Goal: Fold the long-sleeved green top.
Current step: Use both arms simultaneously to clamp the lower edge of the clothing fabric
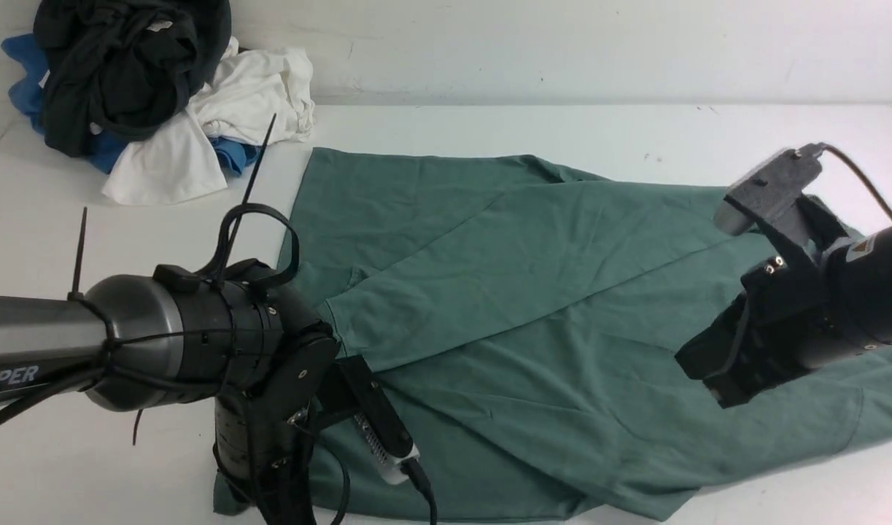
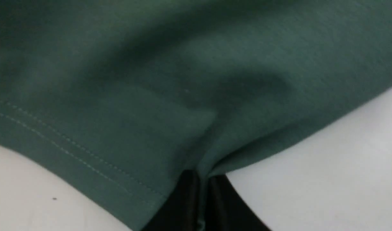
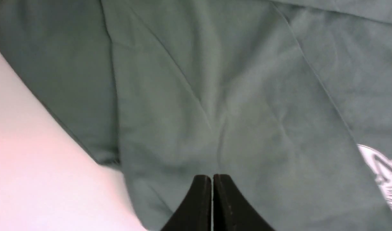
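Since the green long-sleeved top [image 1: 533, 292] lies flat across the middle and right of the table, with one sleeve laid slantwise over its body, I judge the fold begun but not finished.

Left claw [image 2: 199, 205]: jaws together, clamped on the near-left corner of the top. A thin pleat of cloth is pinched between them, just beside the double-stitched hem [image 2: 54, 144]. Judgement: a corner grip lets that edge be lifted and carried over the body.

Right claw [image 3: 212, 179]: jaws together on nothing, over the right part of the top, near the white chest logo [image 3: 378, 170]. It is held above the cloth, not touching it. Judgement: idle, or ready to pin the cloth down.

Table [image 1: 74, 219]: white, smooth, matte. Jersey probably slides on it, so a hard pull may drag the whole garment rather than fold it.

Wall [image 1: 562, 44]: plain white, behind the far edge.

Far-left corner: a heap of black garment [image 1: 117, 65], white garment [image 1: 249, 95] and blue garment [image 1: 22, 80], near the top's far-left corner.
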